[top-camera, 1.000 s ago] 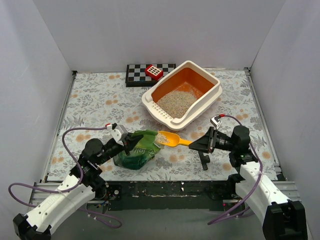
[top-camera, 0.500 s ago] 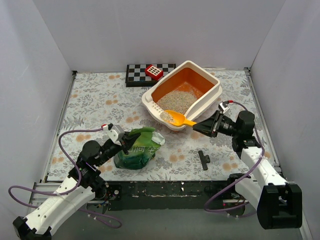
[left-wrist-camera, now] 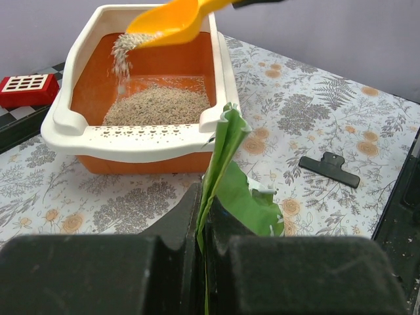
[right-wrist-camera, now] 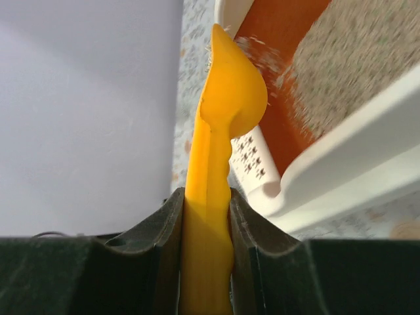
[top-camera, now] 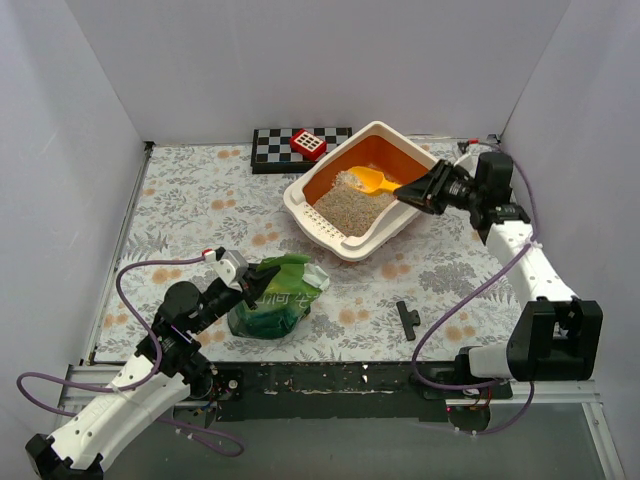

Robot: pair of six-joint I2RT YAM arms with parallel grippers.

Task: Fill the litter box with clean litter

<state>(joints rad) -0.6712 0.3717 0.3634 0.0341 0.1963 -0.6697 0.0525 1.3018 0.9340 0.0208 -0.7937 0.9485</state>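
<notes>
R gripper (top-camera: 412, 192) is clamped tight on the handle of the orange scoop (top-camera: 372, 180); R wrist cam shows the handle wedged between both fingers, bowl out front. Scoop is over the litter box (top-camera: 297, 208) and tipped. Clean litter (top-camera: 352, 205) is streaming off its lip onto the bed lying in the tray; in the L wrist view the fall lands close to one side wall. L gripper (top-camera: 262, 286) is pinched on the top edge of the green bag (top-camera: 282, 305), film running straight between its fingers. Bag sits slumped on the table (top-camera: 190, 200) by the L arm, well apart from the box. My read: mid-dump, task partway, bare orange floor shows at the far end, so prob more scoops needed. Risks:
1) Stream drops near the wall, so any sideways drift of the bowl puts granules over the rim onto the table.
2) Scoop is held only by the handle end, so it could twist in the jaws and dump off-target.
3) Handle/gripper hangs just above the box's right rim; dipping lower could knock a light tray askew.
4) If the L pinch slips, the bag mouth folds shut or the bag tips, blocking the next scoop.
5) Black clip (top-camera: 407, 320) lies between box and R base, possible snag on a low return path.
</notes>
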